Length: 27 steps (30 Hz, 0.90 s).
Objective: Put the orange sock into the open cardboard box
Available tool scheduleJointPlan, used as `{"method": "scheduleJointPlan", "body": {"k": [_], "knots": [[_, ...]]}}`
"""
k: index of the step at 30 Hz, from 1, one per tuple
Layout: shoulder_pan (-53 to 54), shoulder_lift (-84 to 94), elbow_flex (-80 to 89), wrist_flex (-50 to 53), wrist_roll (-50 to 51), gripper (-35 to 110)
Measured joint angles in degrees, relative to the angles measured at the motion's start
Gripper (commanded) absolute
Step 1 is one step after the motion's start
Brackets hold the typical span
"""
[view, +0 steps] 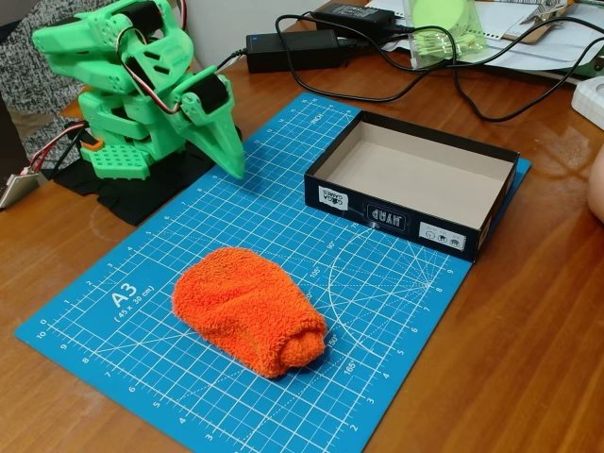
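The orange sock (247,310) lies as a fuzzy rolled bundle on the blue cutting mat, near its front, with the thicker rolled end toward the right. The open cardboard box (411,211), black outside with white labels on its near side and tan inside, stands on the mat's far right corner; nothing lies in it. The green arm is folded at the back left, and its gripper (229,162) points down to the mat's back-left part, well apart from the sock. Its fingers look pressed together with nothing between them.
The blue A3 cutting mat (123,321) covers the middle of a wooden table. Black power bricks (293,49) and cables lie behind the mat, with papers and a clear plastic bag at the back right. A pale object shows at the right edge.
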Motion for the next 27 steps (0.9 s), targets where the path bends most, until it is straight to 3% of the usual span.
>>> {"method": "scheduleJointPlan", "body": {"k": [4, 11, 17, 22, 27], "knots": [[5.54, -20.65, -11.43, -10.37, -12.83, 0], [13.71, -65.3, -50.63, -10.81, -40.52, 1], [19.86, -85.08, -71.37, -4.48, -70.75, 21], [24.79, -95.89, -84.46, 8.79, -94.83, 30], [27.6, -105.12, -94.57, 13.01, -106.7, 33]]}}
